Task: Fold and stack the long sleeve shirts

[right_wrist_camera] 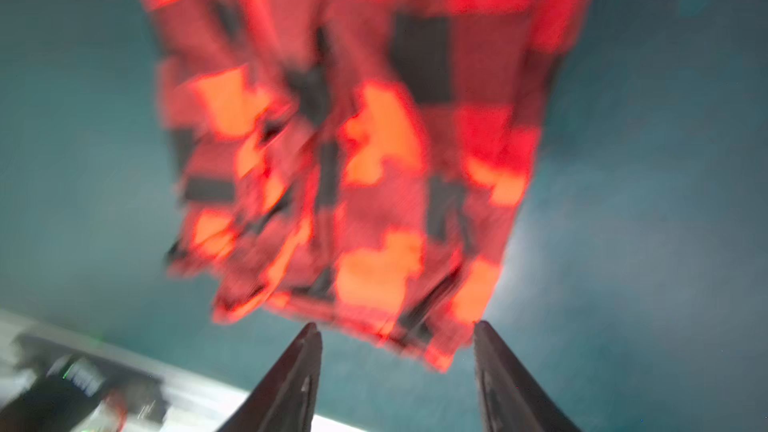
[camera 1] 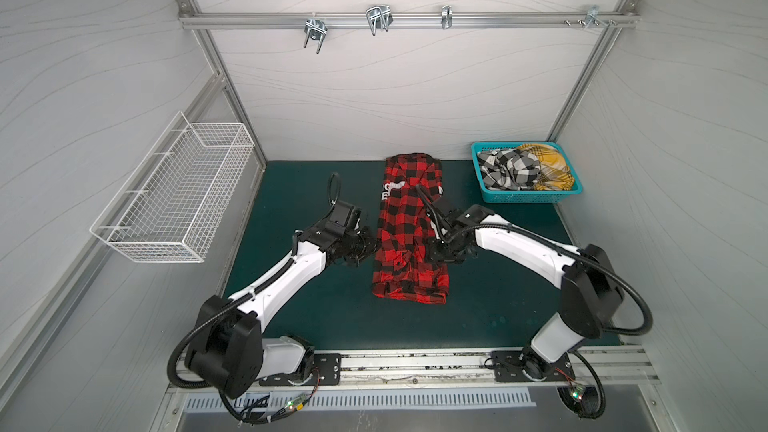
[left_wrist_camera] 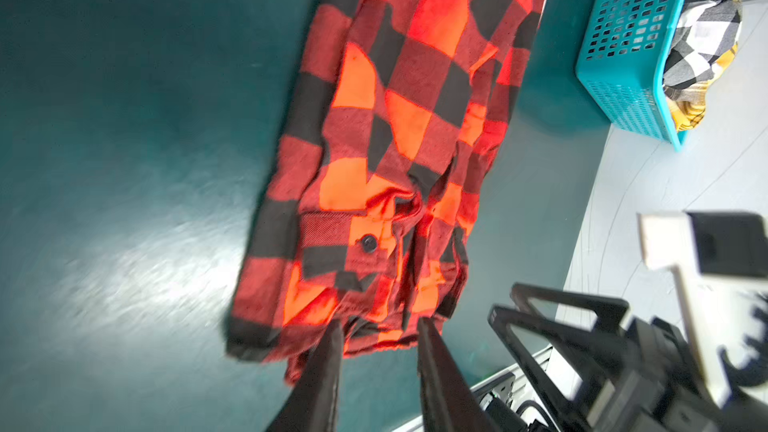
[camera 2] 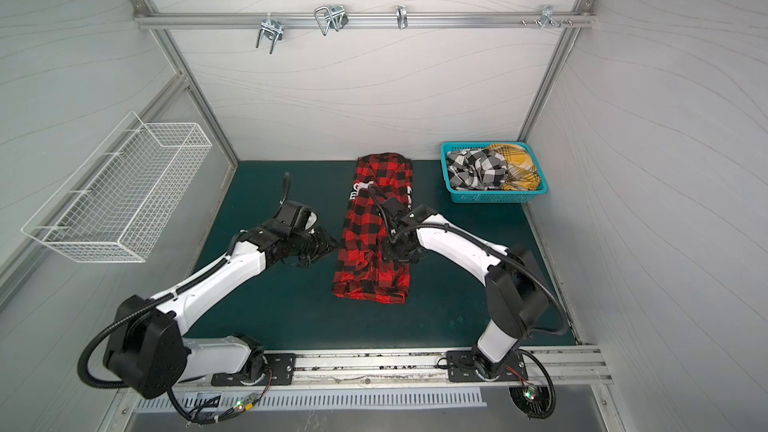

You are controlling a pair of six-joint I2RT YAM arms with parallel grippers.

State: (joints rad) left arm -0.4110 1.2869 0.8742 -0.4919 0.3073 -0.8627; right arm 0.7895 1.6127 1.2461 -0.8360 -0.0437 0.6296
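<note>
The red-and-black plaid shirt [camera 1: 399, 222] [camera 2: 365, 222] [left_wrist_camera: 395, 118] [right_wrist_camera: 374, 139] lies folded into a long narrow strip on the middle of the green mat. White letters show near its far end. My left gripper [camera 1: 372, 248] [camera 2: 330, 245] [left_wrist_camera: 379, 326] sits at the strip's left edge, open, nothing between its fingers. My right gripper [camera 1: 436, 255] [camera 2: 390, 253] [right_wrist_camera: 397, 328] hovers over the strip's right side, open and empty. A black-and-white check shirt [camera 1: 509, 168] [camera 2: 478, 168] [left_wrist_camera: 702, 27] and a yellow plaid shirt [camera 1: 548, 168] [camera 2: 519, 164] lie crumpled in the basket.
The turquoise plastic basket [camera 1: 528, 199] [camera 2: 490, 198] [left_wrist_camera: 623, 56] stands at the mat's back right corner. A white wire basket [camera 1: 174, 197] hangs on the left wall. A metal rail with hooks [camera 1: 374, 20] crosses the back wall. Bare green mat [camera 1: 311, 305] lies left of the shirt.
</note>
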